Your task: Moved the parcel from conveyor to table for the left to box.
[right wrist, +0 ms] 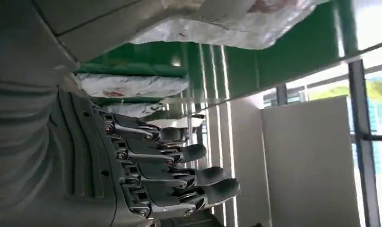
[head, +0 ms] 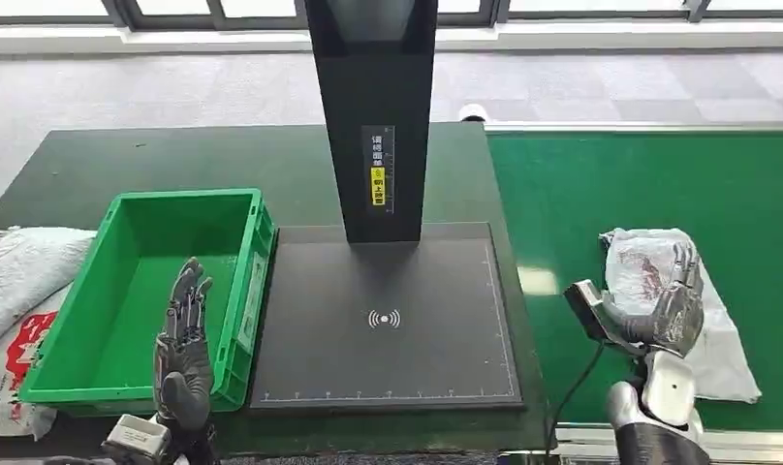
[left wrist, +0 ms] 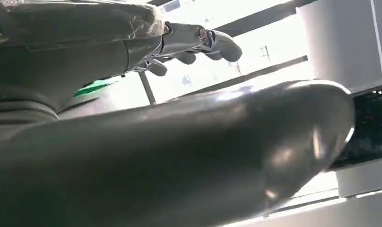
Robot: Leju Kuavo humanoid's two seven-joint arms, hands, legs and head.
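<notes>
The parcel (head: pixel 649 266), a crumpled white plastic bag with red print, lies on the green conveyor belt (head: pixel 581 184) at the right. My right hand (head: pixel 671 312) is over the parcel's near half, fingers stretched across the bag without closing on it. In the right wrist view the right hand (right wrist: pixel 146 165) has its fingers extended and apart, with the parcel (right wrist: pixel 236 23) beside it. My left hand (head: pixel 184 339) is raised edge-on at the near rim of the green box (head: pixel 136 291), fingers straight and holding nothing. The left wrist view shows the left hand (left wrist: pixel 179 42) with its fingers spread in the air.
A black scanner mat (head: pixel 388 320) with a tall black post (head: pixel 373 116) lies on the dark table (head: pixel 78 165) between box and conveyor. Several white bags (head: pixel 19 281) are piled left of the box. More white bags (right wrist: pixel 132 85) lie further along the belt.
</notes>
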